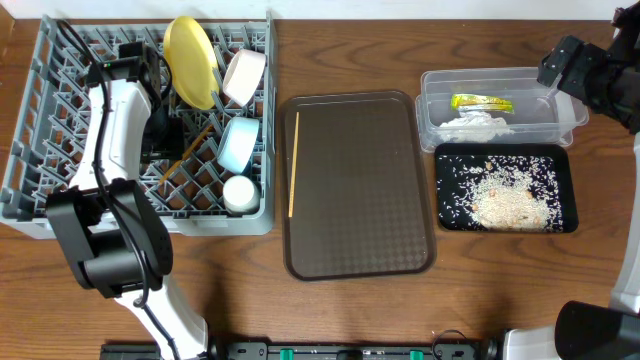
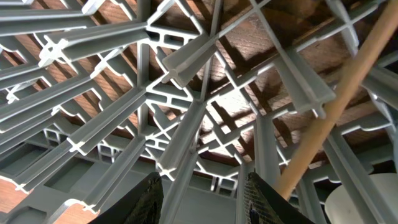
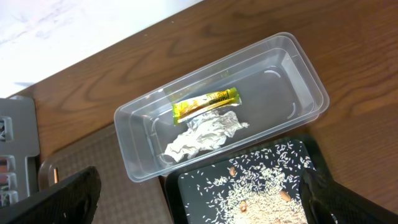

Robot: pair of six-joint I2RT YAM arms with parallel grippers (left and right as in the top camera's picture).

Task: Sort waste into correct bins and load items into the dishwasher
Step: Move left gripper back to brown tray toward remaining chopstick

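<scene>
Well, overhead first: the large grey plastic lattice dish rack (image 1: pixel 30 150) sits at left w/ the round yellow plate (image 1: pixel 190 60), pinkish-white bowl (image 1: pixel 244 75), light blue bowl (image 1: pixel 238 145) and small white cup (image 1: pixel 239 193) stood in it. The first thin wooden chopstick (image 1: pixel 190 148) slants among the pegs. The second thin wooden chopstick (image 1: pixel 293 165) lies flat along the left edge of the big brown serving tray (image 1: pixel 370 180). We judge it light, stiff, smooth and apt to roll, so it's best pinched across its width approx. mid-length. The left arm hides its own pincer here.

Left wrist view: the left gripper (image 2: pixel 205 193) is released, fingers apart w/ only rack pegs between. The first chopstick passes just right of them, both ends cut off.

Right wrist view: the right gripper (image 3: pixel 199 180) is spread wide and empty above the clear plastic rectangular tub (image 3: pixel 305 74), which holds the yellow-green foil wrapper (image 3: pixel 205 102) and crumpled white paper (image 3: pixel 202 137). The flat black tray (image 3: pixel 186 193) w/ rice scraps (image 3: pixel 261 186) is cut off below.
</scene>
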